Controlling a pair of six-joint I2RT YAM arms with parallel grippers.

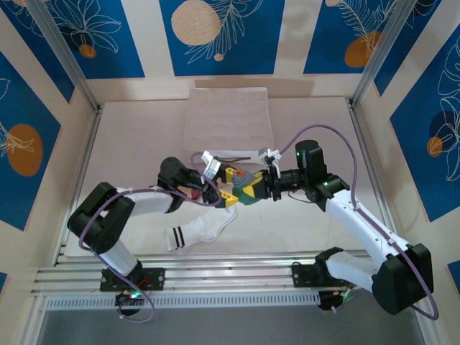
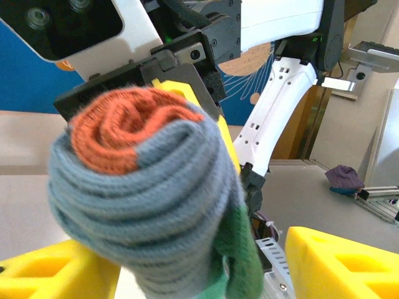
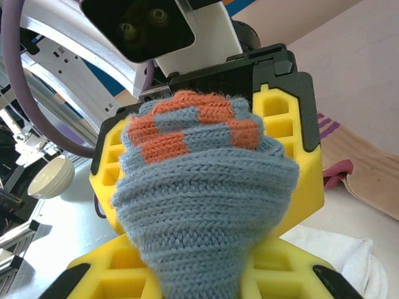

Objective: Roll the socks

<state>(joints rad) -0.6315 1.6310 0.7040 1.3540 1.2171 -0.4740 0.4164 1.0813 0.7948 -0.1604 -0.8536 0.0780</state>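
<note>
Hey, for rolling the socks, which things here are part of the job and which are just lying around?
Part of the job:
- grey sock with orange ends, rolled up, clamped in the right pincer
- white sock with black stripes, lying flat
- tan sock, partly in view

Just lying about:
- white fabric compartment box

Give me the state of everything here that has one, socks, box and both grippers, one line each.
grey sock: rolled up, off the table
white sock: unrolled, flat on the table
tan sock: unrolled, lying on the table
white compartment box: no sock inside
left gripper: open, straddling the grey sock
right gripper: shut on the grey sock
</note>
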